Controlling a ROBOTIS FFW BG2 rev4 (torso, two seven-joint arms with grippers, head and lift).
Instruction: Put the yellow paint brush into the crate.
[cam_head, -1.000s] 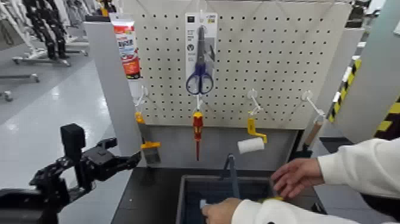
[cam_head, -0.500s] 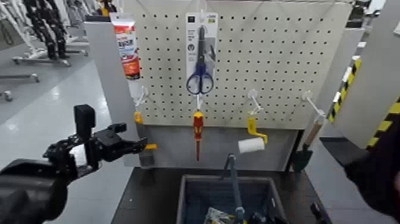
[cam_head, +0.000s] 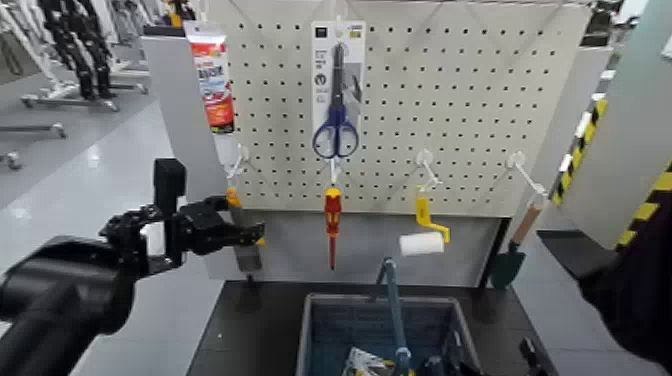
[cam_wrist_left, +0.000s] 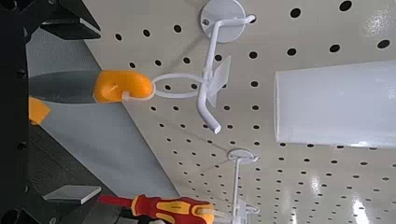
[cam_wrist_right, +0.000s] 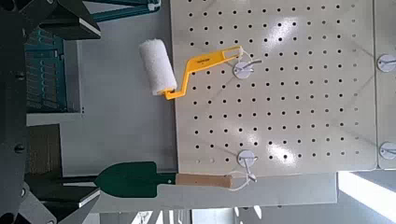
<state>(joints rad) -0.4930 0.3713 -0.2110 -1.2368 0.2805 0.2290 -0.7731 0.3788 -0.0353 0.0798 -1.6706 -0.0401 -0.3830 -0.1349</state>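
- My left end effector (cam_head: 240, 236) is up at the pegboard (cam_head: 440, 100), at the lower left corner of the board, its fingers spread either side of the yellow paint brush (cam_head: 246, 243) without closing on it.
- In the left wrist view the brush's orange handle end (cam_wrist_left: 122, 86) hangs by a white loop from a white hook (cam_wrist_left: 214, 75), and my dark finger parts sit at the edge of that picture, apart from the handle.
- The brush hangs upright against the board, bristles down, above the dark counter (cam_head: 250, 330) and well to the left of the crate (cam_head: 385, 335).
- The crate sits on the counter below the board, its thin handle (cam_head: 393, 305) standing up; some small items lie inside it, too unclear for me to name.
- My right end effector shows only as dark finger parts (cam_wrist_right: 56, 201) at the edge of the right wrist view; it stands wide open.
- That view looks at a yellow-handled roller (cam_wrist_right: 157, 66) on its hook and a green trowel (cam_wrist_right: 131, 178) with a wooden handle hanging beside it.
- Also on the board: blue-handled scissors (cam_head: 336, 100) in their pack, a red-and-yellow screwdriver (cam_head: 332, 225) below them, and a red-and-white tube (cam_head: 213, 78) at the upper left.
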